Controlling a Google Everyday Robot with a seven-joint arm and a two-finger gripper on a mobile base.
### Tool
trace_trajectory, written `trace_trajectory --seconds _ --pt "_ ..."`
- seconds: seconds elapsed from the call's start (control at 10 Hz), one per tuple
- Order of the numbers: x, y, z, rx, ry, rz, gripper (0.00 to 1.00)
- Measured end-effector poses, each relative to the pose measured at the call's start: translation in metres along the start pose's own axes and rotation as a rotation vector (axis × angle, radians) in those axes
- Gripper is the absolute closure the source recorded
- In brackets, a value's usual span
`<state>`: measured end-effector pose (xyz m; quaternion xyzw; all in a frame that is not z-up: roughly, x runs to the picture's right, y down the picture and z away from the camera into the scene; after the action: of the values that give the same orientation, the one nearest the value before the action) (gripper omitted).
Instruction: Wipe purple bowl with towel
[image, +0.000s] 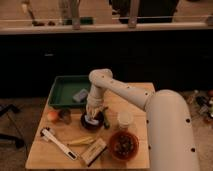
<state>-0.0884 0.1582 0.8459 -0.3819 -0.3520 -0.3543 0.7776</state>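
A small dark purple bowl (92, 121) sits near the middle of the wooden table (135, 95). My gripper (92, 113) points down at a slant into the bowl, at the end of the white arm (125, 90) that reaches in from the right. A pale towel (92, 118) shows at the gripper's tip inside the bowl. The gripper covers only the back part of the bowl's inside.
A green tray (64, 89) with a blue-grey sponge (80, 95) stands at the back left. An orange fruit (53, 116) and a dark cup (65, 116) lie left of the bowl. A white brush (57, 143), a yellow item (82, 141), a box (93, 152), a red bowl (123, 145) and a clear cup (124, 120) sit in front.
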Motion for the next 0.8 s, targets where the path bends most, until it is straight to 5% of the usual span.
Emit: trace_trajectory --seconds 0.3,0.8 --pt "-0.017 -0.005 0.012 -0.022 -0.032 -0.055 1.00" --pt "-0.040 0.017 0.003 -0.028 -0.019 -0.075 1.00"
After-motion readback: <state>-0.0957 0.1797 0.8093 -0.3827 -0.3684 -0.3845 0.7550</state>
